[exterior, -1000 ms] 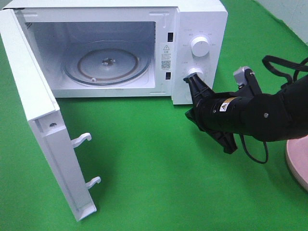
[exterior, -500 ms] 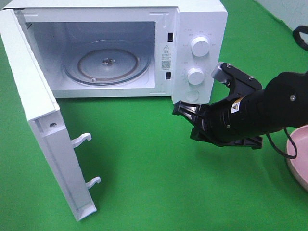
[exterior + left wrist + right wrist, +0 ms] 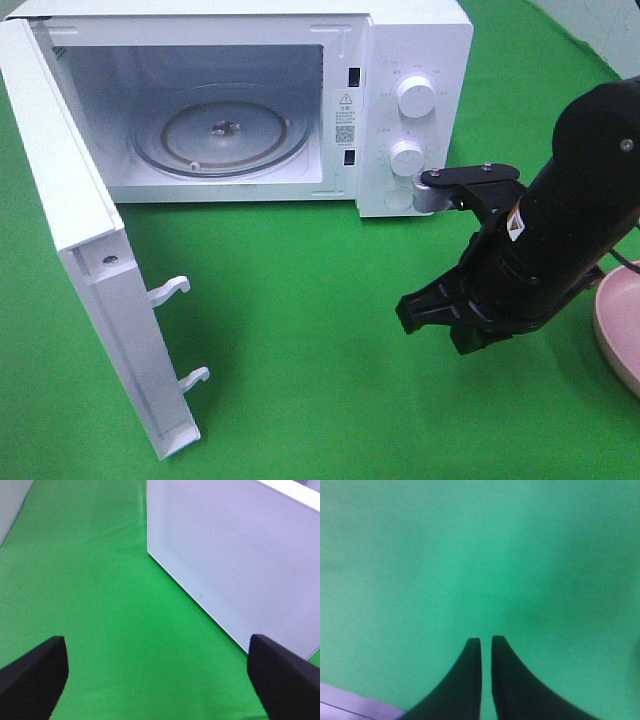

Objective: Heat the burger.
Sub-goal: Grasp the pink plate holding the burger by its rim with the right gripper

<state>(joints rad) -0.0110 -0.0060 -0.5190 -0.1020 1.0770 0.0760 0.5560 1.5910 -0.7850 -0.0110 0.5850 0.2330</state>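
Burger: not visible in any of the three views, place impossible to tell.

White microwave (image 3: pixel 415 40) at the far left of the green-covered counter (image 3: pixel 300 400). Door (image 3: pixel 90 270) swung wide open toward the near left corner, with two white latch hooks (image 3: pixel 170 290) jutting from its inner edge. Glass turntable (image 3: pixel 222 130) on the cavity floor. Two round white knobs, upper knob (image 3: pixel 415 95) above lower knob (image 3: pixel 406 157), on the panel to the right of the cavity.

Black right arm (image 3: pixel 570 220) over the right half of the counter, just in front of that panel and bent downward. Silver wrist camera (image 3: pixel 430 190) close beside the lower knob as seen from above. Right jaws aimed down at the cloth and slightly toward the near left, nearly closed: only a thin slit between the two black fingers (image 3: pixel 470 680), nothing gripped, plain green beneath.

Pink plate (image 3: pixel 622 330) at the right edge of the counter, only part of its rim in view, just beside the arm.

Left jaws wide apart and empty, the left fingers (image 3: pixel 32 677) at opposite sides of the wrist view with green cloth between. Ahead of them, the white dotted outer face (image 3: pixel 235 555) of the door.
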